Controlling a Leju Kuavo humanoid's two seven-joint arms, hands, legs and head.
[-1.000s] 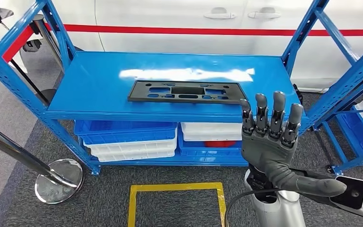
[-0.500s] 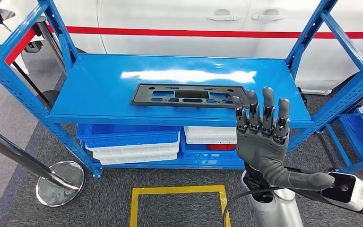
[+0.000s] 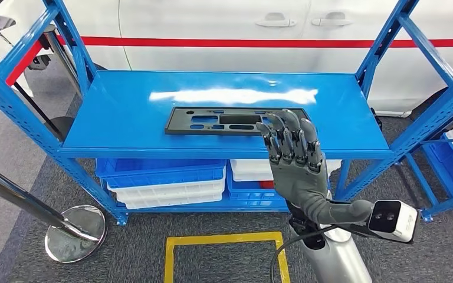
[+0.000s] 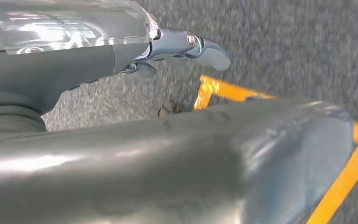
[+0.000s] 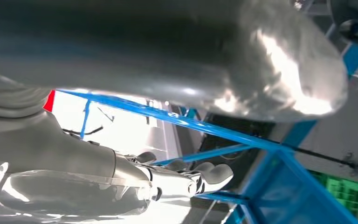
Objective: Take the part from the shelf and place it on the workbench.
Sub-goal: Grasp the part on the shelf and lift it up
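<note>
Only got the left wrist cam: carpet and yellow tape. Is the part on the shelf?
Observer: Yes. The black part lies flat on the top level of the blue shelf.
Operator: Right hand?
Observer: The right hand is raised at the shelf's front edge and holds nothing. Its fingertips overlap the part's right end in the head view, and I cannot tell whether they touch.
Operator: Anything below that level?
Observer: Blue and white bins are stacked on the lower level.

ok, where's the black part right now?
Head view: the black part lies flat on the blue shelf's top deck, near centre, its right end under the right hand's fingers.
</note>
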